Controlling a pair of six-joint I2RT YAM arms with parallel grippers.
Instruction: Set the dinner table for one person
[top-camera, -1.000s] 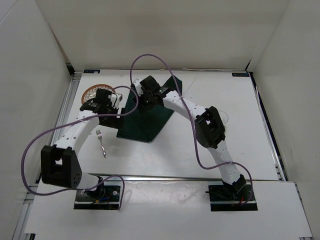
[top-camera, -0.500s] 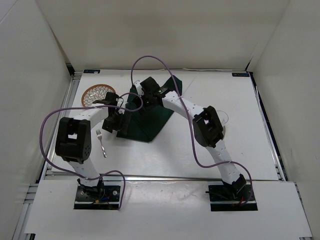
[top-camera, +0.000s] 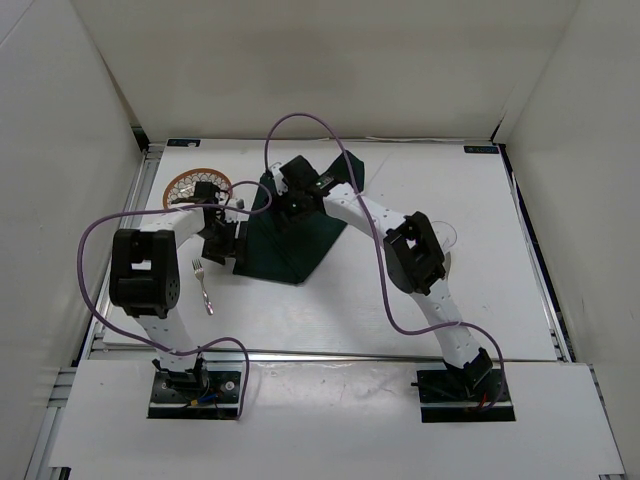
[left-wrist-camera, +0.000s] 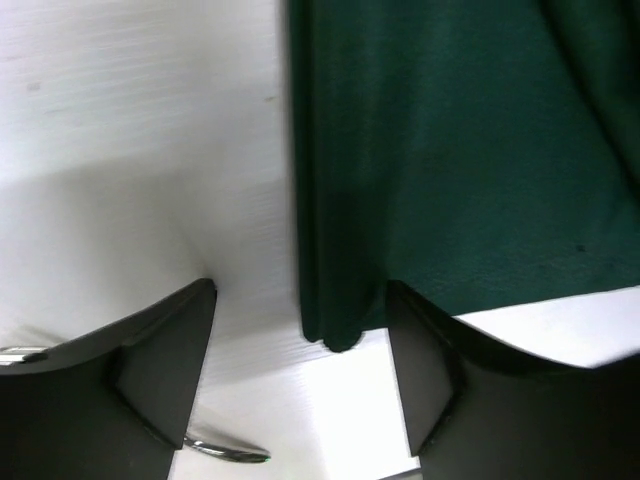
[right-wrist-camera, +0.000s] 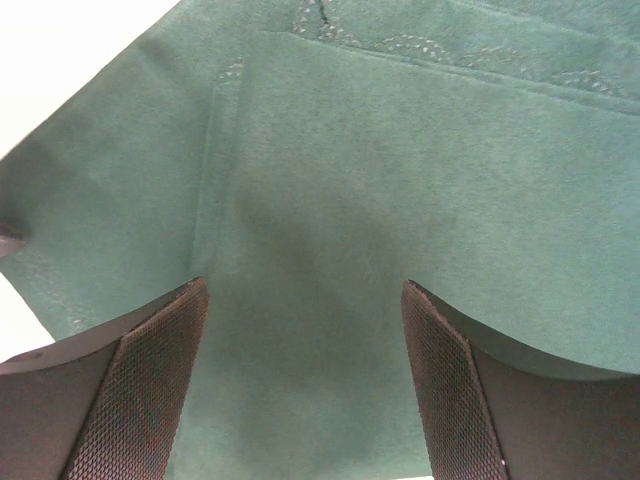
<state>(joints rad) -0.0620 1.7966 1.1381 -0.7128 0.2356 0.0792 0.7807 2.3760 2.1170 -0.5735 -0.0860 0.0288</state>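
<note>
The dark green cloth mat (top-camera: 295, 235) lies folded and askew on the white dinner table (top-camera: 350, 310). My left gripper (top-camera: 224, 246) is open at the mat's near-left corner. In the left wrist view that corner (left-wrist-camera: 340, 330) hangs between the spread fingers of the left gripper (left-wrist-camera: 300, 370), untouched by either. My right gripper (top-camera: 290, 197) is open low over the mat's far part. In the right wrist view the right gripper (right-wrist-camera: 305, 390) has only green cloth (right-wrist-camera: 330, 200) under it. A fork (top-camera: 203, 285) lies left of the mat, and its tip shows in the left wrist view (left-wrist-camera: 225, 452).
A brown-rimmed plate (top-camera: 190, 184) sits at the far left of the table. A clear glass (top-camera: 450, 236) stands on the right, partly hidden behind the right arm. Purple cables loop over both arms. White walls enclose the table.
My left arm has folded back, and its gripper has come down at the mat's near-left corner. The right gripper has barely moved.
</note>
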